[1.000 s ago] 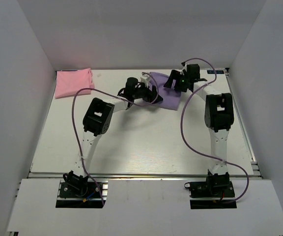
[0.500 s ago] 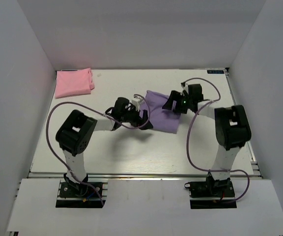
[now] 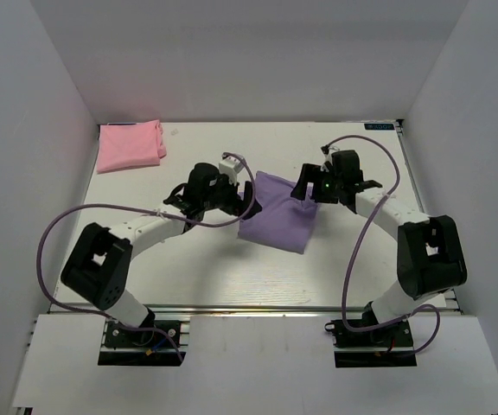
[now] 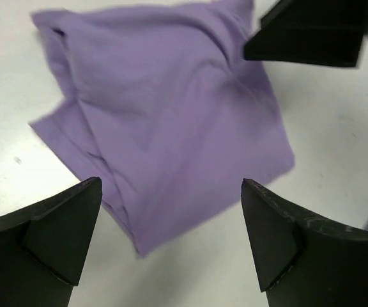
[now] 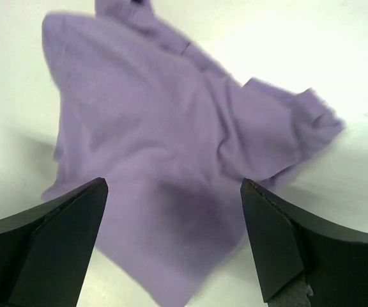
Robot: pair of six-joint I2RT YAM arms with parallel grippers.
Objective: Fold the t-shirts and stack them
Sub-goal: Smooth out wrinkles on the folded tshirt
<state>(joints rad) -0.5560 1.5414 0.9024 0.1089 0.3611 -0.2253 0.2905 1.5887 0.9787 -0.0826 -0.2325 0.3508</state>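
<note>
The lavender t-shirt (image 3: 277, 218) lies as a loosely folded bundle in the middle of the table. My left gripper (image 3: 244, 201) hovers at its left edge, open, nothing between its fingers. In the left wrist view the lavender t-shirt (image 4: 171, 115) lies beyond the open left gripper (image 4: 171, 184). My right gripper (image 3: 305, 190) hangs over the bundle's far right corner, also open. The right wrist view shows the wrinkled lavender t-shirt (image 5: 165, 160) under the open right gripper (image 5: 174, 184). The pink t-shirt (image 3: 130, 145) lies folded in the far left corner.
White walls close the table in at the back (image 3: 249, 60), left and right. Purple cables (image 3: 102, 212) loop from both arms above the table. A finger of the right gripper (image 4: 312, 35) shows at the top right of the left wrist view.
Both arms have drawn back toward the near side, their elbows swinging outward. The lavender t-shirt now lies nearer, at mid-table. Both grippers stay open.
</note>
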